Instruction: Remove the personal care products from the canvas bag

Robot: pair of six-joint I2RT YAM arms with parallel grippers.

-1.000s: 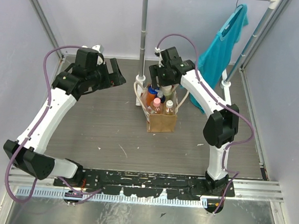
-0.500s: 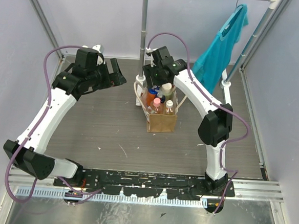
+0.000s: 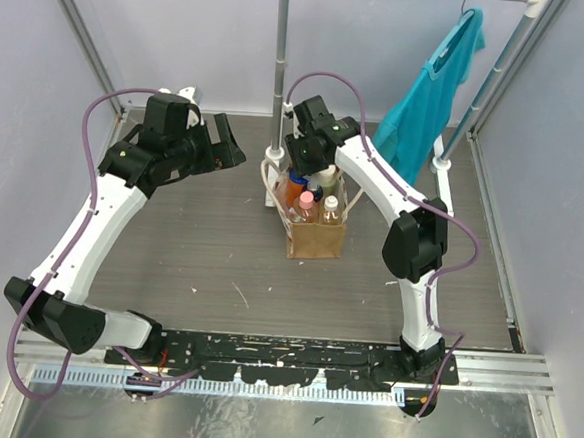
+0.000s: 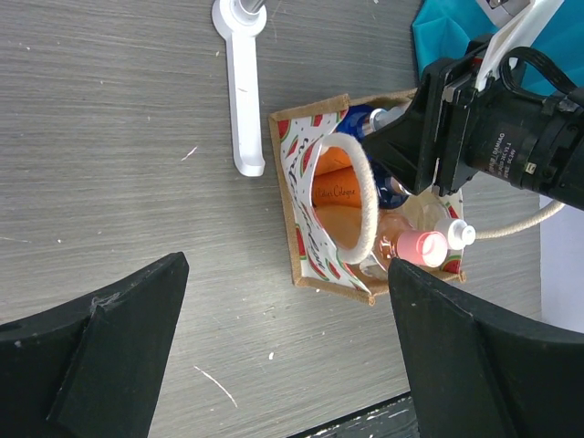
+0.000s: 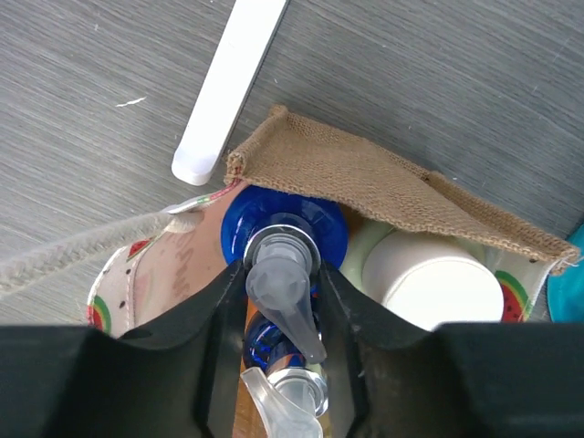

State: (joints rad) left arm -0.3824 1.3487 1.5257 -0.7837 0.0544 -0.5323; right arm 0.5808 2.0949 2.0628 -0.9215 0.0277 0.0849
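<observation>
Where the white rack foot point(image 4: 245, 91) lies near the desk's far edge, the canvas bag point(image 5: 365, 178) stands just beside it. It is coarse burlap outside with a watermelon-print lining, and a cream rope handle point(image 4: 367, 196) loops over its mouth. Inside it, the right gripper point(image 5: 281, 272) pinches the clear pump head of the blue-capped orange bottle point(image 5: 251, 219), next to the round-topped cream-capped bottle point(image 5: 429, 283). Cursive lettering on the orange label includes the word "Cologne". The left gripper point(image 4: 287, 274), matte black, hangs with fingers spread wide, well apart toward the left edge.

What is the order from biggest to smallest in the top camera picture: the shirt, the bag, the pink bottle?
1. shirt
2. bag
3. pink bottle, partly hidden inside the bag
</observation>
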